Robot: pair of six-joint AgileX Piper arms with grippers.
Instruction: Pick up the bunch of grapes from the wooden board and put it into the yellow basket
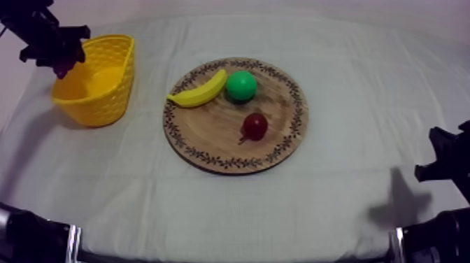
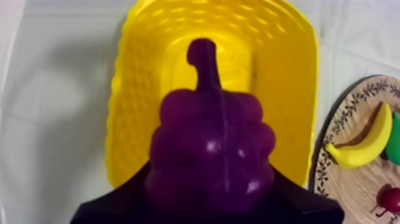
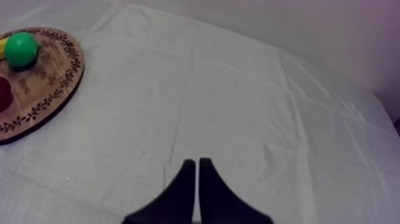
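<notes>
1. Over the open mouth of the yellow basket (image 2: 286,89), in the left wrist view, the bunch of grapes (image 2: 211,155) is carried by the left gripper (image 2: 209,208). Its black fingers (image 2: 113,207) are closed on the bunch from both sides, with the stem pointing away. The bunch is held above the hollow, so a release would probably drop it inside. Beside the basket, the wooden board (image 2: 351,179) is seen with the banana (image 2: 363,146) and the small red fruit (image 2: 390,199) lying on it.
2. In the top view, this gripper is placed at the upper left of the frame, over the basket's rim, and the board lies at the centre. A round green fruit (image 1: 241,85), possibly the pear since its shape is hard to read from above, sits just beside the banana. With the bunch off the board, only the release is judged outstanding.
3. In the right wrist view, the right gripper (image 3: 197,161) is drawn into a narrow empty wedge over bare cloth (image 3: 268,89), apparently kept clear of the work.
</notes>
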